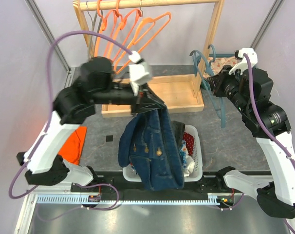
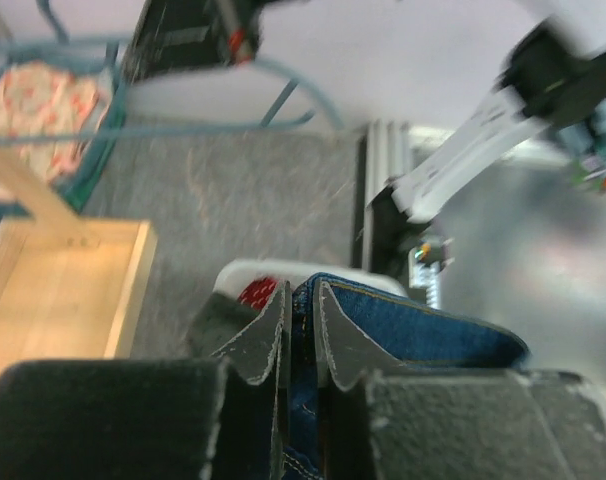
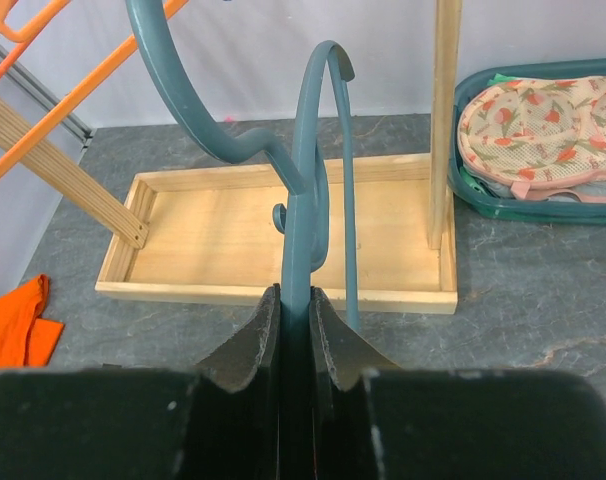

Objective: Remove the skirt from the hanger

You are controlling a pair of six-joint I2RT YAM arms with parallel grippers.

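Grey stone-look table [image 1: 245, 146] runs under everything. At the back stands a light wooden rack w/ a box-shaped base [image 1: 176, 92], and plain orange plastic hangers [image 1: 133, 34] hang on its top rail.

Blue denim skirt w/ a row of buttons [image 1: 152, 146] is the biggest loose item. It hangs at ctr-front, bunched at the top, w/ its lower part draped over and into a white slotted plastic laundry basket [image 1: 197, 151]. The basket has other clothes in it, incl. sth red. The skirt is well apart from the hanger & not touching it.

Teal plastic hanger [image 1: 219, 108] is at right, beside the rack's right post, off the rail. In the right wrist view a 2nd teal hook curves just beside it; can't tell if they're joined. Behind it is a teal tub holding floral cloth [image 1: 224, 61]. Crumpled orange cloth [image 1: 74, 144] lies on the table at far left, partly under the L arm.

Left gripper [image 1: 150, 100] is above the basket, jaws pinched tight on the top edge of the blue denim skirt, w/ denim sandwiched btwn the pads [image 2: 328, 325].

Right gripper [image 1: 213, 84] has its jaws clamped on the teal plastic hanger's neck, hook rising above the fingers [image 3: 338, 345].
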